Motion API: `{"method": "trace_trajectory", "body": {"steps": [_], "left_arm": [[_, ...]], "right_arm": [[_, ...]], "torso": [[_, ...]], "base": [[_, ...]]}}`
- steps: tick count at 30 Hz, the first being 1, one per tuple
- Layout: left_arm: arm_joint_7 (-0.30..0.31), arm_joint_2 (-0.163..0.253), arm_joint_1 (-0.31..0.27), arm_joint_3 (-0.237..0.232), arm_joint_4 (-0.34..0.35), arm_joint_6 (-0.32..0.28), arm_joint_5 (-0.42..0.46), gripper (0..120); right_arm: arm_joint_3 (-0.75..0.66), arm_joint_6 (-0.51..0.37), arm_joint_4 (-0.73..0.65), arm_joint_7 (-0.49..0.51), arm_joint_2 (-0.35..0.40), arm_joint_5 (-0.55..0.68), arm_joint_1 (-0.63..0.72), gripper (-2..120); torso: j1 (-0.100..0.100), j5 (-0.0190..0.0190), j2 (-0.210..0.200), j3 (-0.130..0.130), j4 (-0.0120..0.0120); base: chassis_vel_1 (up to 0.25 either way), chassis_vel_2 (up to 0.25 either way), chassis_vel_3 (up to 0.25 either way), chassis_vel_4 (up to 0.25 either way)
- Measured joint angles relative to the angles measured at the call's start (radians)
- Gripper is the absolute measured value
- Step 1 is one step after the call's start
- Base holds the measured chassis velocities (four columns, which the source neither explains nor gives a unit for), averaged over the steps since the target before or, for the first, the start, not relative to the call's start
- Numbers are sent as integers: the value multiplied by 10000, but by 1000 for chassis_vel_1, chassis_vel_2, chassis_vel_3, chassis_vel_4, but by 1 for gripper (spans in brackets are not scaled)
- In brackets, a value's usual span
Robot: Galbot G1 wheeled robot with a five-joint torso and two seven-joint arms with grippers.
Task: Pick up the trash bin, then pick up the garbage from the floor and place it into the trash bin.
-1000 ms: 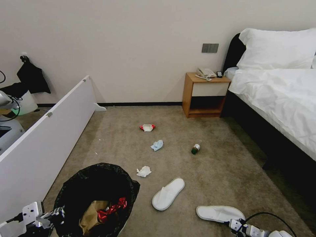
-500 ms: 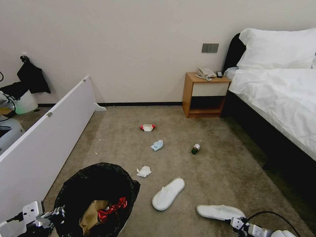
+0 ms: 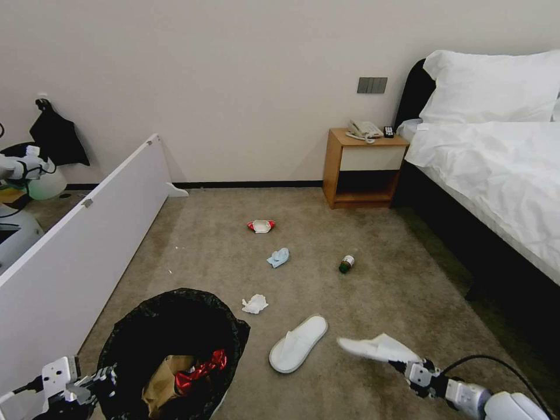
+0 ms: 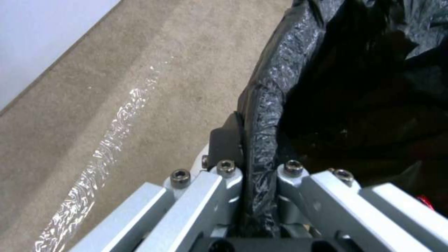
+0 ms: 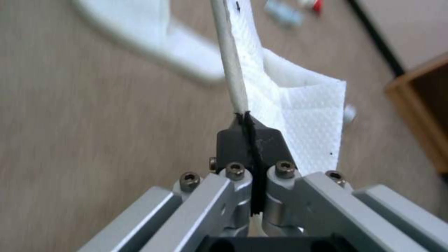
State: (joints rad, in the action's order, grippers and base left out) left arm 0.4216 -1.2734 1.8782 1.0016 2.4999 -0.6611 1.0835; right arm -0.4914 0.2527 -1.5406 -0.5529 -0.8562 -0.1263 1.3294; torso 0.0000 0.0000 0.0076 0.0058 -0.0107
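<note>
The right gripper (image 3: 402,363) is clamped on the edge of a flat white disposable slipper (image 3: 376,348) and holds it clear of the beige short-pile carpet (image 3: 379,291); in the right wrist view the dark pads (image 5: 233,140) are pressed together on the slipper's thin sole, the soft upper hanging to one side. The left gripper (image 3: 102,376) is closed on the rim of the round trash bin lined with a crinkly black bag (image 3: 175,326), one finger inside and one outside the bag-covered wall (image 4: 266,115); a brown paper carton (image 3: 160,379) and a crumpled red wrapper (image 3: 201,364) already lie inside it. The bin's mouth sits well to the left of the right gripper, and a second white slipper (image 3: 297,343) lies on the carpet between them. To do this step well, the slipper probably needs carrying high enough to pass the rim; its free toe end should be over the middle of the opening before release, since a long limp piece could catch the bag edge and slide out.
</note>
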Motion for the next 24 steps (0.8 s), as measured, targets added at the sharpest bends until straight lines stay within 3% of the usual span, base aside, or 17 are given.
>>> {"method": "trace_trajectory", "body": {"steps": [16, 24], "left_arm": [[6, 54, -47, -251, 0, -21, 89, 3], [-1, 43, -58, -334, 0, -24, 94, 3]], "right_arm": [[-447, -9, -2426, -557, 216, 2357, 338, 0], [-402, -100, -3694, -856, 395, 4231, 271, 0]], "torso": [[0, 0, 0, 0, -1], [0, 0, 0, 0, -2]], "base": [[0, 0, 0, 0], [0, 0, 0, 0]]}}
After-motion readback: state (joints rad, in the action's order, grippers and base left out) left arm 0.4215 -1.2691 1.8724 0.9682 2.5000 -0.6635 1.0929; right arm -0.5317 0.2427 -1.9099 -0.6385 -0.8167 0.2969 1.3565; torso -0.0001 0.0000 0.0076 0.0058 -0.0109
